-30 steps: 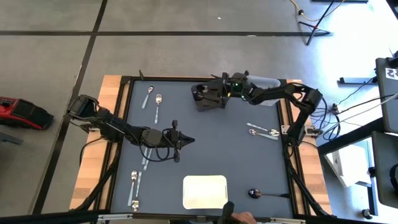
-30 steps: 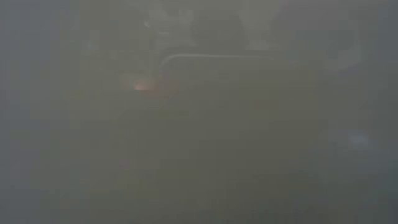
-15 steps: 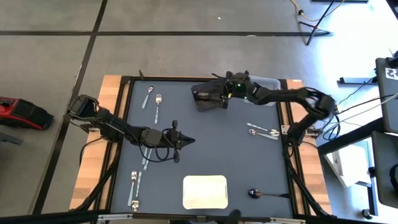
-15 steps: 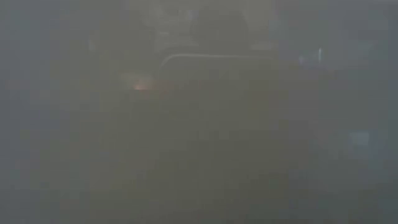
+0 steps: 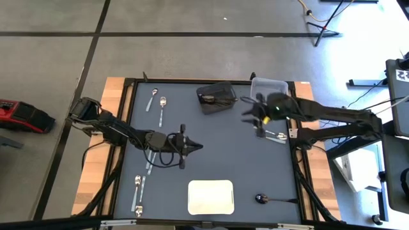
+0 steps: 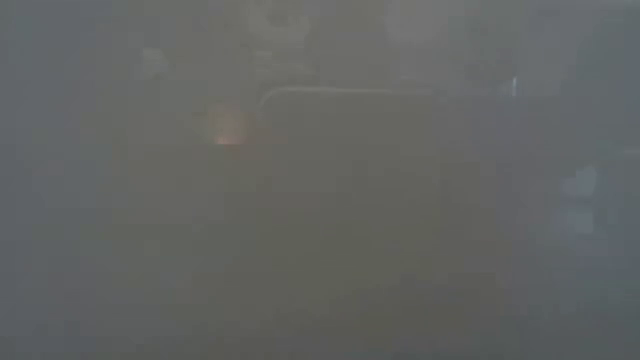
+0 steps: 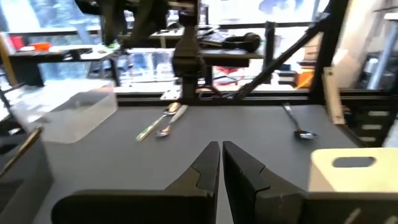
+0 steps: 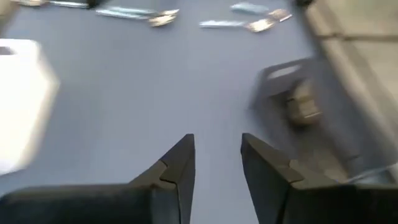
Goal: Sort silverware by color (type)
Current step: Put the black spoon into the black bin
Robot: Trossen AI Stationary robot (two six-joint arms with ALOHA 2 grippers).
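Note:
Slim silver spoons lie flat on the blue-grey mat: two near the far left corner (image 5: 157, 104), a pair near the left near edge (image 5: 137, 191), and a pair by the right edge (image 5: 271, 135). A dark spoon (image 5: 265, 199) lies near the right near corner. More dark utensils rest inside the dark bin (image 5: 215, 97). My right gripper (image 5: 248, 110) hovers open between the dark bin and the right-hand silver pair; nothing shows between its fingers (image 8: 217, 140). My left gripper (image 5: 197, 145) waits shut over the middle of the mat (image 7: 221, 149).
A clear bin (image 5: 268, 85) stands at the far right corner, beside the dark bin. A white container (image 5: 211, 196) sits at the near edge. Another utensil lies partly under the left arm (image 5: 151, 160). The low view is fogged and shows nothing usable.
My right gripper has left its place over the dark bin and swung toward the table's right and slightly toward the near edge. It now hangs over the mat by the right-hand silver pair, and the dark bin stands uncovered.

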